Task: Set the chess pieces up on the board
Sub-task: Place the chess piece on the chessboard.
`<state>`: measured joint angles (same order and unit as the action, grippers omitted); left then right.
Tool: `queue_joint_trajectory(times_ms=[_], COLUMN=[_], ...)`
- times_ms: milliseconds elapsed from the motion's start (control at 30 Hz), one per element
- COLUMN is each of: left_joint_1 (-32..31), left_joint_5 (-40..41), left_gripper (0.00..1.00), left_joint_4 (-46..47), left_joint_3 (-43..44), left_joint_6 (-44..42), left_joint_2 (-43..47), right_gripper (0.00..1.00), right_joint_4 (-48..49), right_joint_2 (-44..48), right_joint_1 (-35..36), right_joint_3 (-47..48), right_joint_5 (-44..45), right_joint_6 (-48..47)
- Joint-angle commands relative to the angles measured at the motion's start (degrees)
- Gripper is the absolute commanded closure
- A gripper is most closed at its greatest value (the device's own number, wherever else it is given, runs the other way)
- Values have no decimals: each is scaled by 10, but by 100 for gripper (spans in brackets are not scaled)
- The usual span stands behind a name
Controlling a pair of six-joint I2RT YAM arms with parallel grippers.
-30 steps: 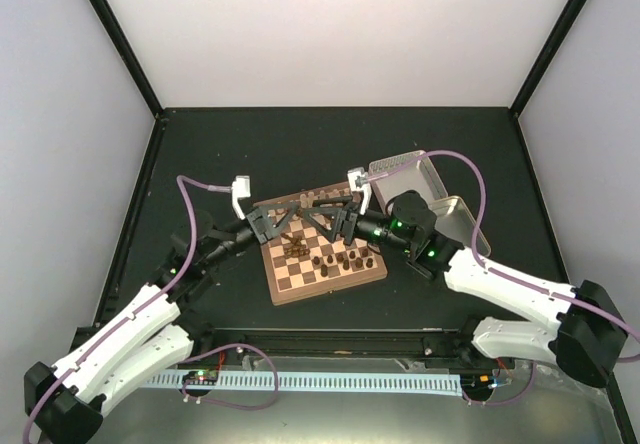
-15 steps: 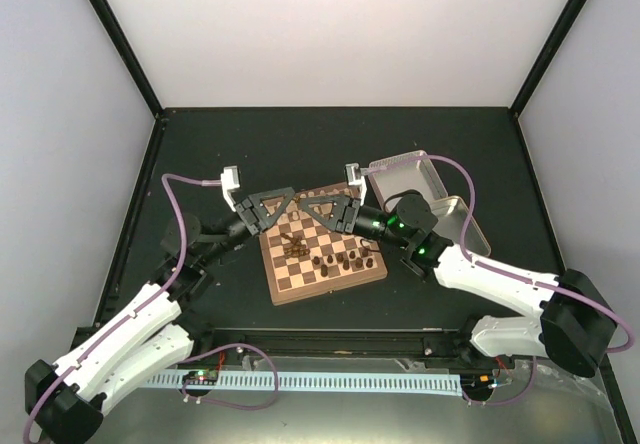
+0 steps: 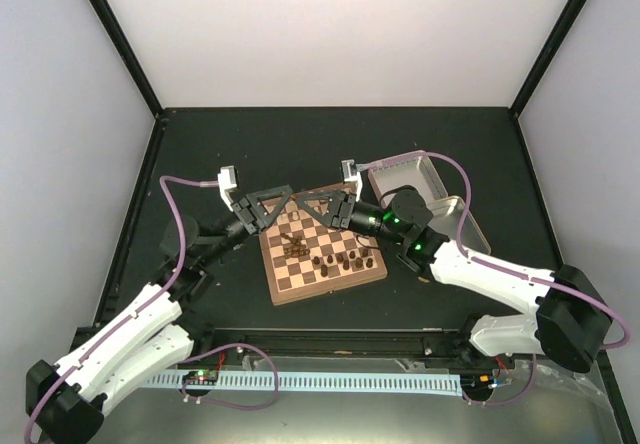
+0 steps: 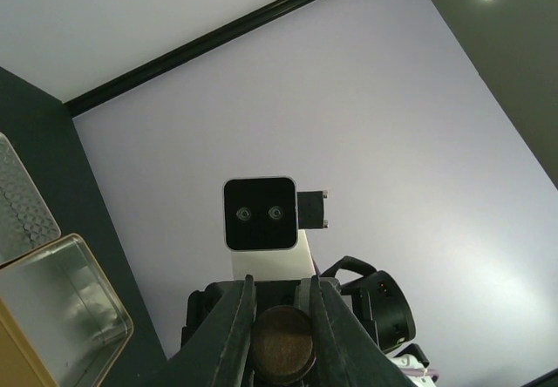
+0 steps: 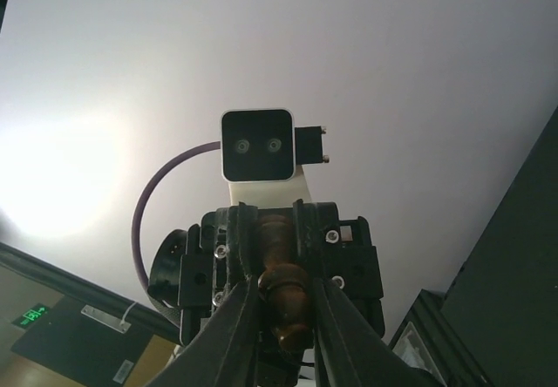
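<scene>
Pinching one dark piece (image 5: 283, 300) in both left claw (image 4: 281, 317) and right claw (image 5: 281, 284), above the board's (image 3: 330, 274) far edge. Likely light, stiff, slick; grip narrow waist, gently.

Your table (image 3: 420, 144) is a dark, matte surface. Lying directly on it you have the board (image 3: 330, 286), set slightly askew near the middle. Just right of it sit two metal tin halves: the far tin half (image 3: 420, 176) and the near tin half (image 3: 468, 222).

one board (image 3: 300, 282), two tin halves (image 3: 405, 176), two arms (image 3: 130, 329).
</scene>
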<state>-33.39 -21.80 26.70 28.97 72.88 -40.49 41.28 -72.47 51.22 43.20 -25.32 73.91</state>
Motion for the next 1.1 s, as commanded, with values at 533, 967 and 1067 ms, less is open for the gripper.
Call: queue_joint_trajectory(times_ms=[533, 967, 1067], left_joint_1=[6, 7, 7], left_joint_5=[185, 381, 394], left_gripper=[20, 15, 15], left_joint_4=[-380, -676, -706], left_joint_3=[-22, 86, 109], left_joint_6=[-197, -419, -426], left_joint_2=[116, 184, 194], right_gripper=[99, 99, 99], right_joint_4=[-455, -884, -939], right_joint_2=[8, -170, -219], right_joint_1=[-3, 90, 117], right_joint_3=[76, 345, 397], right_joint_5=[101, 250, 279], right_joint_6=[-291, -493, -500])
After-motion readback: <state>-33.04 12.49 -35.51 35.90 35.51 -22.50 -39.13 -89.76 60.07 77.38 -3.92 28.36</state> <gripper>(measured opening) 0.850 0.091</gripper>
